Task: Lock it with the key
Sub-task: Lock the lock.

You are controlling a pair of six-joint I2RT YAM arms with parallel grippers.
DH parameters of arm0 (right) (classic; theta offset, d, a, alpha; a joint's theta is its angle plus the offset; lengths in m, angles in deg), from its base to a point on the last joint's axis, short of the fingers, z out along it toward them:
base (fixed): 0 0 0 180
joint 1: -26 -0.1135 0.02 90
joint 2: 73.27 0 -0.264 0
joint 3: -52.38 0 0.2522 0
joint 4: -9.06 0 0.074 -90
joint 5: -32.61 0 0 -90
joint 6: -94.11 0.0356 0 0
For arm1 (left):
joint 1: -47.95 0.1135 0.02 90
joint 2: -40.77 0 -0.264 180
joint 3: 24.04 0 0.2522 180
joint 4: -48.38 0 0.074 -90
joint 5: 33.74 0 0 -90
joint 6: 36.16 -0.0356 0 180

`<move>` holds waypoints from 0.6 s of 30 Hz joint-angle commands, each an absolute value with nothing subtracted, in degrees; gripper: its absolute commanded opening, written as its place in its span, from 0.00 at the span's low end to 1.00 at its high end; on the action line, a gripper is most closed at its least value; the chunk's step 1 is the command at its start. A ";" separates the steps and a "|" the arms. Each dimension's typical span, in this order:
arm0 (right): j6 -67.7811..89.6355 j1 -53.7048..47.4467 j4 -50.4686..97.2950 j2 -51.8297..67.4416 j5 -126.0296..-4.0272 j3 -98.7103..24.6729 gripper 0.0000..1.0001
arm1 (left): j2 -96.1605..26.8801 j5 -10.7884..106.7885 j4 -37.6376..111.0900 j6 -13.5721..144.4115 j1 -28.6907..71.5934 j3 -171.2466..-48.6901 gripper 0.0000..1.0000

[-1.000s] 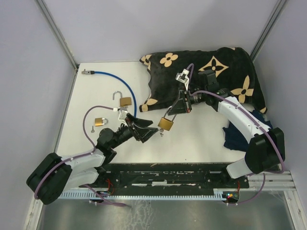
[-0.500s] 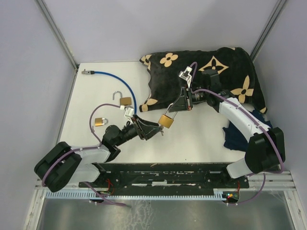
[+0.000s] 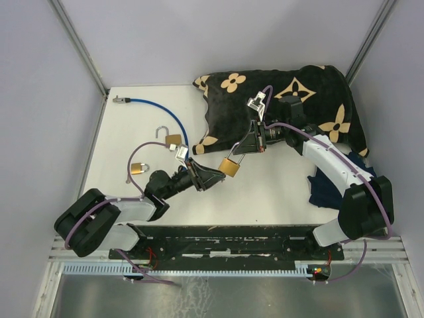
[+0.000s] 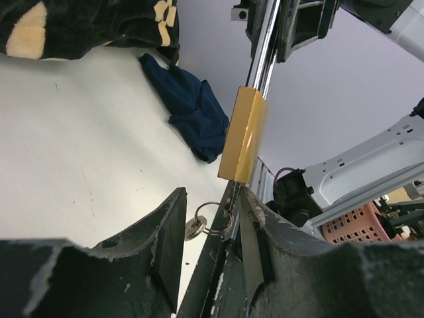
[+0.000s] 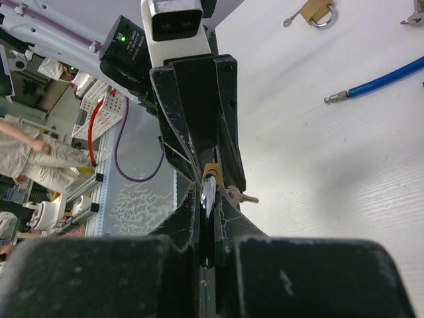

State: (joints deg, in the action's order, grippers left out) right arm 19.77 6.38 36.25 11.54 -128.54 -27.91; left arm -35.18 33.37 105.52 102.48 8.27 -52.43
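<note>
A brass padlock (image 3: pixel 230 167) hangs in the air by its steel shackle (image 4: pixel 262 53), and my right gripper (image 3: pixel 247 148) is shut on that shackle (image 5: pixel 209 199). Below the padlock body (image 4: pixel 243 136) hangs a key on a ring (image 4: pixel 213 217), with a second key (image 4: pixel 194 228) on the same ring. My left gripper (image 3: pixel 211 177) sits just under the lock. Its jaws stand apart on either side of the key ring (image 4: pixel 211 222), with a gap showing on both sides. In the right wrist view the lock body (image 5: pixel 211 169) and a key (image 5: pixel 242 197) show beyond my fingers.
Two more brass padlocks (image 3: pixel 173 140) (image 3: pixel 138 167) lie on the white table at the left, near a blue cable (image 3: pixel 159 111). A black cloth with tan flowers (image 3: pixel 291 99) covers the far right. A dark blue rag (image 3: pixel 328 187) lies under the right arm.
My left gripper has moved slightly right to the hanging lock, and its jaws have narrowed around the key ring. The right gripper has held the lock at about the same height.
</note>
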 commanded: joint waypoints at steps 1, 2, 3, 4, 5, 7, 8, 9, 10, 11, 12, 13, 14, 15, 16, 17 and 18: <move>21.34 6.40 32.32 10.78 -132.62 -28.74 0.02 | -36.09 31.45 109.89 105.17 8.06 -53.82 0.43; 21.34 6.40 32.38 10.79 -132.62 -28.78 0.02 | -36.01 31.40 109.92 105.24 8.01 -53.63 0.43; 21.34 6.40 32.32 10.75 -132.62 -28.78 0.02 | -35.97 31.43 109.91 105.30 8.07 -53.50 0.42; 21.34 6.40 32.31 10.75 -132.62 -28.72 0.02 | -35.89 31.38 109.86 105.40 8.05 -53.38 0.41; 21.34 6.44 32.31 10.80 -132.62 -28.78 0.02 | -35.76 31.35 109.86 105.47 8.09 -53.36 0.40; 21.26 6.40 32.31 10.88 -132.62 -28.65 0.01 | -35.55 31.43 109.85 105.55 8.10 -53.27 0.40; 21.25 6.40 32.33 10.89 -132.58 -28.58 0.02 | -35.46 31.43 109.92 105.52 8.05 -53.19 0.39; 21.23 6.44 32.31 11.04 -132.51 -28.62 0.01 | -35.43 31.37 110.04 105.59 8.04 -53.21 0.38; 21.27 6.40 32.32 11.02 -132.51 -28.59 0.02 | -35.43 31.14 110.09 105.69 8.05 -53.33 0.36; 21.28 6.45 32.39 11.16 -132.42 -28.58 0.02 | -35.44 30.86 110.06 105.70 8.05 -53.50 0.35; 21.23 6.41 32.37 11.15 -132.34 -28.52 0.02 | -35.50 30.47 109.98 105.70 8.09 -53.59 0.35; 21.25 6.43 32.25 11.14 -132.33 -28.53 0.02 | -35.50 30.25 109.89 105.76 8.08 -53.62 0.35; 21.21 6.46 32.30 11.15 -132.29 -28.53 0.01 | -35.56 29.98 109.93 105.78 8.05 -53.62 0.35; 21.17 6.47 32.31 11.17 -132.21 -28.47 0.02 | -35.58 29.80 109.84 105.78 8.05 -53.58 0.35; 21.09 6.41 32.31 11.11 -132.10 -28.45 0.02 | -35.67 29.65 109.66 105.87 8.05 -53.54 0.35; 21.01 6.40 32.31 11.05 -131.98 -28.40 0.02 | -35.74 29.40 109.57 105.92 8.05 -53.46 0.35; 20.91 6.40 32.40 11.02 -131.94 -28.41 0.02 | -35.85 29.11 109.54 106.00 8.07 -53.40 0.35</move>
